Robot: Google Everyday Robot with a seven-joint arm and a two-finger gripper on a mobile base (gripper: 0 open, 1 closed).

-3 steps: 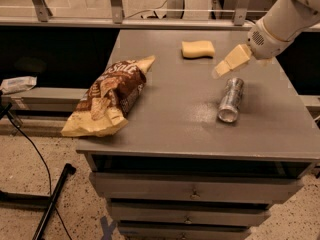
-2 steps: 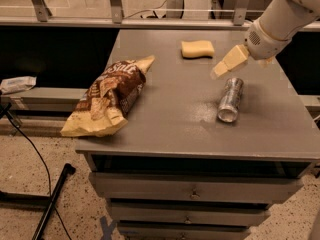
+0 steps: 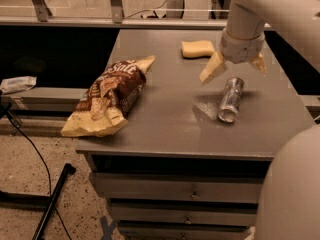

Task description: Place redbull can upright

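Note:
The redbull can (image 3: 230, 99) lies on its side on the right part of the grey table (image 3: 165, 119), its open end pointing toward the front edge. My gripper (image 3: 234, 69) hangs just above and behind the can, pointing down. It is open and empty, with one cream fingertip (image 3: 212, 69) to the can's left and the other fingertip (image 3: 259, 64) to its right. The fingers do not touch the can.
A brown and cream chip bag (image 3: 106, 96) lies on the table's left side, overhanging the front left corner. A yellow sponge (image 3: 197, 48) sits at the back, just left of my gripper. Drawers are below the tabletop. The table's right edge is well away from the can.
My arm has swung in from the right and turned, so the gripper now straddles the space above the can instead of showing one finger off to the can's upper side. The can has not moved.

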